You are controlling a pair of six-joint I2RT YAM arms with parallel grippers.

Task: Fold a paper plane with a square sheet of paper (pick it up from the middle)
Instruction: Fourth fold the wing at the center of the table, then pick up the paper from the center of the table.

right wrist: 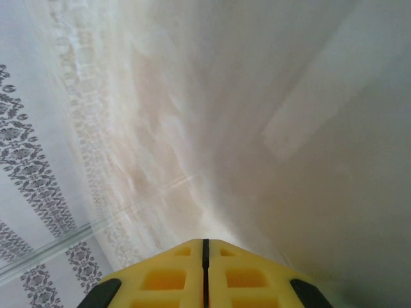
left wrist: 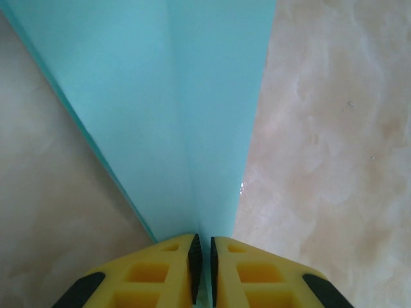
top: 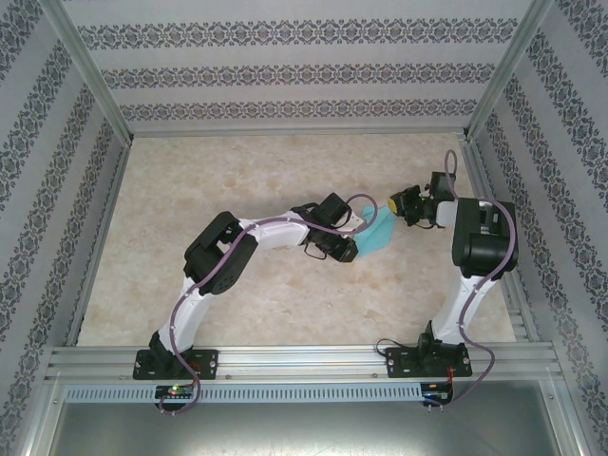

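We've got the left pincer [left wrist: 203, 258] slightly open around the near end of the folded paper [left wrist: 173, 102]. The paper fans out straight ahead of its fingertips, crease down the middle, with table [left wrist: 334, 128] either side. The right pincer [right wrist: 205, 249] is pressed together on nothing, and the paper's far corner is just beside it.

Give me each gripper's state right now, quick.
Left gripper: slightly open around the folded cyan paper.
Right gripper: shut, holding nothing.
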